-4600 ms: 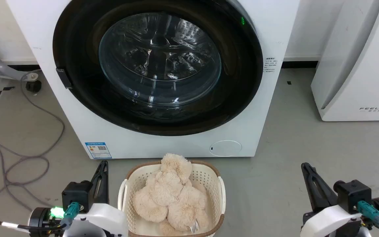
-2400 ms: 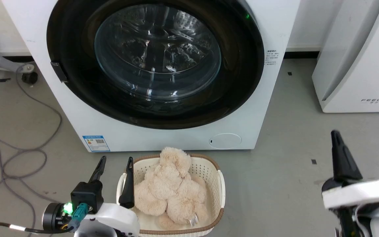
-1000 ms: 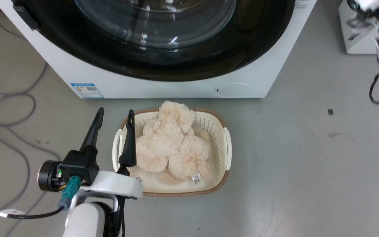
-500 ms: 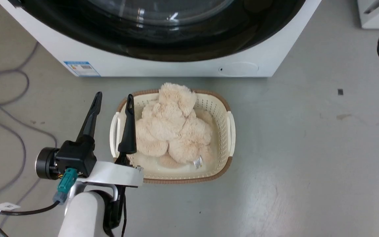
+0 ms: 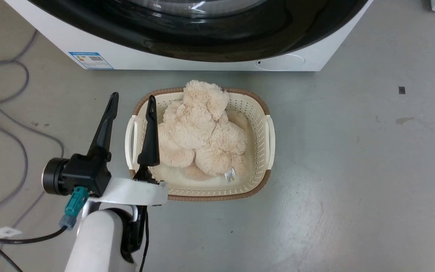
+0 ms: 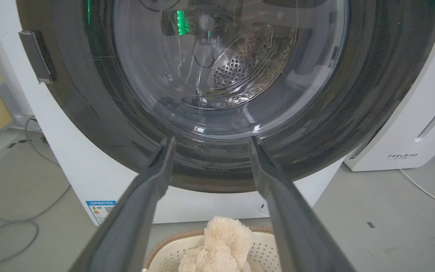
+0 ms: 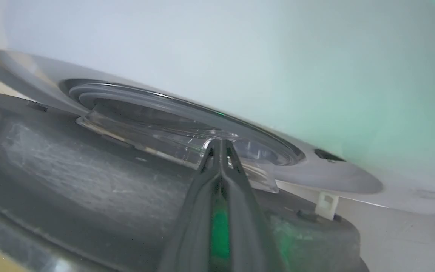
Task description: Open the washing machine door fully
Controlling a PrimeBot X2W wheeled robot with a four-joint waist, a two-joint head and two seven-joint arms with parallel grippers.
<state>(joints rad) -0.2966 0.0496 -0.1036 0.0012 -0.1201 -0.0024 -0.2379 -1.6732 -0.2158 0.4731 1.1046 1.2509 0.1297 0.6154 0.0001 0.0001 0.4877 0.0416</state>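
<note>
A: Right gripper [image 7: 219,142] is up at the door [image 7: 70,181] now, fingers pressed flat together, nothing between them, tips against the edge of the glass bowl [image 7: 157,128].

B: So is the door open?

A: Barely, I'd say. From that wrist you look along its grey inner side, the bowl bulging toward the machine [image 5: 134,60], a small white catch [image 7: 325,204] on the rim. Seen from in front of the machine it reads as almost shut. A crack, no more.

B: And the left gripper [image 5: 133,96]?

A: Low in front of the machine, spread wide, holding nothing, aimed at the bottom of the door. The basket [image 5: 268,132] with the plush toy [image 5: 202,128] sits right beside it, just in front of the machine.

B: What worries you?

A: Two things. The closed fingers have no hold on the door, they only wedge. If they slide off that smooth glass, the door could drop back toward the machine, and the tips might scrape the bowl.

B: Second?

A: The swing. The door is nearly as wide as the machine. Opened fully, it may sweep across the space in front of the machine, right where the left gripper is raised. Whether its lower edge clears the toy, I can't tell from here.
</note>
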